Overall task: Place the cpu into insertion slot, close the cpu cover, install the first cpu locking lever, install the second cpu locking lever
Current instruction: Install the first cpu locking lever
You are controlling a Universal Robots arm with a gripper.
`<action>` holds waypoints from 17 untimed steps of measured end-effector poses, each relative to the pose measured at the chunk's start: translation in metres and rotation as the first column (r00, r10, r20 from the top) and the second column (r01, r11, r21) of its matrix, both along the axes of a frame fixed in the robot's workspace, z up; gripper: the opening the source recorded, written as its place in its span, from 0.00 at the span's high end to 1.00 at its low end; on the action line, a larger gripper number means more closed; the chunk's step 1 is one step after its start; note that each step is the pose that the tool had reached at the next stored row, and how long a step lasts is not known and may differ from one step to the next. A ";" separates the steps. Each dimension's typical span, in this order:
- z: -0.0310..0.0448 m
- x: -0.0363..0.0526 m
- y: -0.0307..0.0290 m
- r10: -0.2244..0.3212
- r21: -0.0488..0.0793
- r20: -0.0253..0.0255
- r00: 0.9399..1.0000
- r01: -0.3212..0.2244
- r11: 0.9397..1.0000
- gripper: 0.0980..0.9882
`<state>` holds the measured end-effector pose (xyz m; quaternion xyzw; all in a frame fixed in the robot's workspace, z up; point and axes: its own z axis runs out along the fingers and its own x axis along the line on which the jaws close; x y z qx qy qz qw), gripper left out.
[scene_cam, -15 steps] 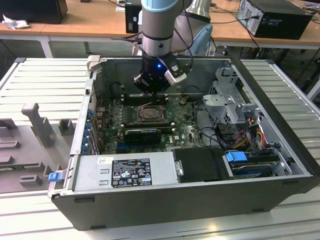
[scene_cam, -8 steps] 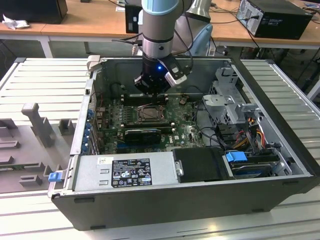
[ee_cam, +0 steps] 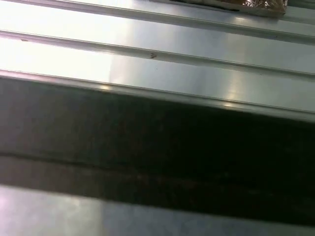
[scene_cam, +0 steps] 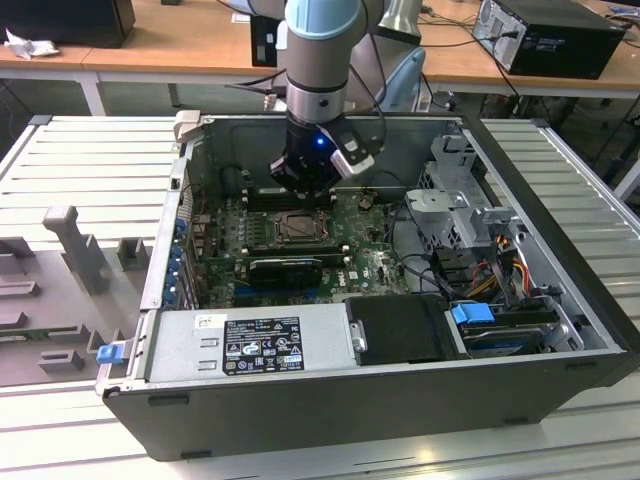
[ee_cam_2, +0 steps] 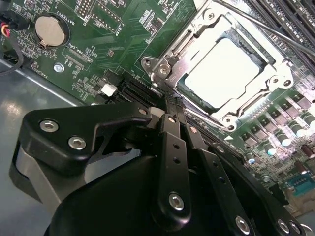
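Green motherboard (scene_cam: 360, 262) lies flat inside the open grey computer case (scene_cam: 330, 400), and the arm reaches straight down into it. In the second wrist view the small pale silver cpu (ee_cam_2: 221, 71) sits in the square insertion slot (ee_cam_2: 197, 105), and the thin silvery cpu cover (ee_cam_2: 275, 66) lies flat around it, framing the chip through its window. The black gripper (ee_cam_2: 170, 104) has its 2 fingers (ee_cam_2: 170, 147) pressed together with nothing between them, their tips at the socket's corner beside a metal lever end (ee_cam_2: 153, 66). A round silver coin battery (ee_cam_2: 50, 30) sits well apart on the board.
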<state>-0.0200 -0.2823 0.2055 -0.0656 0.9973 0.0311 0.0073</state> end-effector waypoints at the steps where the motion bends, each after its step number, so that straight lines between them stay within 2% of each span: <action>1: -0.0007 0.0003 0.0000 0.000 0.000 0.000 1.000 0.000 1.000 0.99; 6: -0.0032 0.0012 0.0000 0.000 0.000 0.000 1.000 0.000 1.000 0.99; 8: 0.0015 0.0013 0.0000 0.001 0.001 0.000 1.000 -0.001 1.000 0.99; 10: 0.0014 0.0013 0.0001 0.001 0.001 0.000 1.000 -0.001 1.000 0.99; 17: -0.0023 0.0013 0.0000 0.001 -0.001 0.000 1.000 -0.001 1.000 0.99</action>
